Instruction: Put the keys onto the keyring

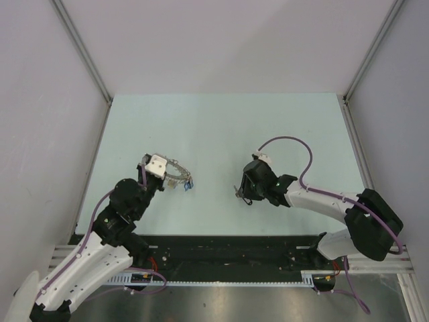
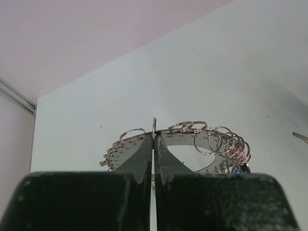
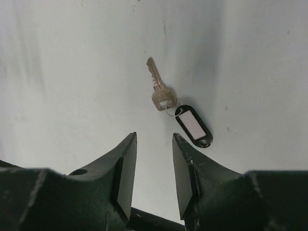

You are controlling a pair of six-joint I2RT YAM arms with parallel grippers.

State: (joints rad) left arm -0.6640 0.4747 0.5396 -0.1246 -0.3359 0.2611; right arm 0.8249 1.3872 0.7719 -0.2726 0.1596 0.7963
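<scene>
My left gripper (image 2: 154,137) is shut on a small split ring standing upright on the keyring (image 2: 185,136), a wide silver band with numbered holes and several small rings (image 2: 224,142) fanned along it. From above, the left gripper (image 1: 159,168) holds the keyring (image 1: 177,176) well above the table, left of centre. My right gripper (image 3: 155,140) is open with nothing between its fingers. A silver key (image 3: 158,86) with a black-framed tag (image 3: 193,125) lies flat on the table just beyond its tips. In the top view the right gripper (image 1: 244,191) hovers right of centre.
The pale green table (image 1: 221,127) is walled in by white panels with metal frame rails at the back corners. Something blue (image 1: 189,182) hangs at the keyring's right end. The silver key's tip (image 2: 301,138) shows at the right edge of the left wrist view.
</scene>
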